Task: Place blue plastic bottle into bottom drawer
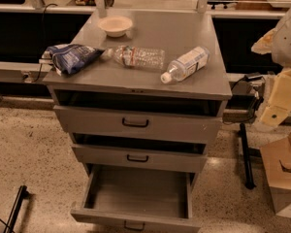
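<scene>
Your tool (275, 111) sat at right edge, well apart from bench (174, 33); it was spread fully open. Blue plastic bottle (185, 63) lay on side on bench, ungrasped. Bottom drawer (136, 217) stood open. Left for you: grasp, carry, release. Counted: two bottles, one bowl (115, 25), one bag (72, 57), three drawers.

The blue plastic bottle (186, 63) is clear glossy plastic, the bottom drawer (136, 194) matt grey metal, and the gripper (275, 109) at the right edge smooth cream plastic.
</scene>
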